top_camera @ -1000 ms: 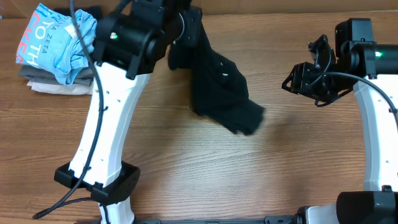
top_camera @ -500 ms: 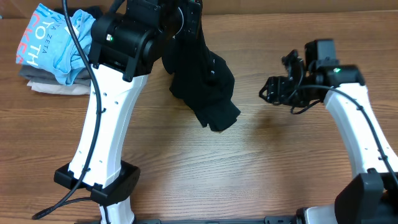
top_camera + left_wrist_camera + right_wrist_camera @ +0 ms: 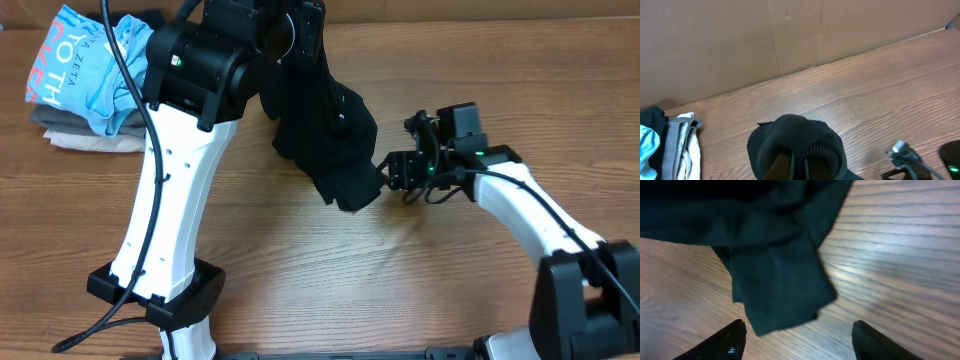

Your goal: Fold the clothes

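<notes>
Clothes (image 3: pixel 325 130), one black bundle, hang pinched in our left gripper (image 3: pixel 799 167), whose jaws are clamped on the fabric. They sit to the right of the pile of folded garments (image 3: pixel 80 135), and their lower end hangs above the table (image 3: pixel 300 260). Since a second ago the bundle has swung back toward the pile and bunched narrower. Our right gripper (image 3: pixel 388 172), jaws spread wide with nothing between them, has travelled from well beyond the clothes, on the side away from the pile, to just beside their lower end.
</notes>
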### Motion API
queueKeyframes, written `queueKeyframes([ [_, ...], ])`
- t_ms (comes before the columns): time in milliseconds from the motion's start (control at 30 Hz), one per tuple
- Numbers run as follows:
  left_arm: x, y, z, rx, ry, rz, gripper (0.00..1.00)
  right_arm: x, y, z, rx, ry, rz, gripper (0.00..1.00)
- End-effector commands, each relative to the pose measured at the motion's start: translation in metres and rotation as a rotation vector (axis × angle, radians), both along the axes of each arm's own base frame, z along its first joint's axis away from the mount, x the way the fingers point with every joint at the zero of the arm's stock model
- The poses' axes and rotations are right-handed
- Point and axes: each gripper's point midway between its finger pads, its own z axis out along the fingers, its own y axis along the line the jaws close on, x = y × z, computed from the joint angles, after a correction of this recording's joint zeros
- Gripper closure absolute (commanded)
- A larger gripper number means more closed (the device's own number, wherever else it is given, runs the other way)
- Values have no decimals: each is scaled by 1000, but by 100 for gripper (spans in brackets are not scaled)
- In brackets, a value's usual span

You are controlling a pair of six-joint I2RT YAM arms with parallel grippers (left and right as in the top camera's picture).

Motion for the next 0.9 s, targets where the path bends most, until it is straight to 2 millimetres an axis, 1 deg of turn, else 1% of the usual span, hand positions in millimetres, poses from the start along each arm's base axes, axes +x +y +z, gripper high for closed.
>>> queueKeyframes([
  [0,-4,1,11,-5,-25,-12,96,-2,9,-28,-22,47,19,34],
  [167,-5,3,9,3,-17,-7,96,5,7,-50,-39,71,-13,35],
  [333,-5,3,8,4,-14,-8,96,9,8,-62,-39,77,-13,36],
  [367,-6,3,8,4,-13,-8,96,9,8,-63,-40,79,-13,38],
  [500,-6,3,7,5,-10,-7,96,10,8,-67,-38,83,-18,45],
  [600,-7,3,6,9,-3,-7,96,12,9,-68,-34,85,-27,46],
  [733,-8,4,3,14,8,-7,96,11,16,-71,-34,81,-10,47],
  [867,-11,5,0,21,21,-7,96,10,24,-70,-28,76,-1,51],
])
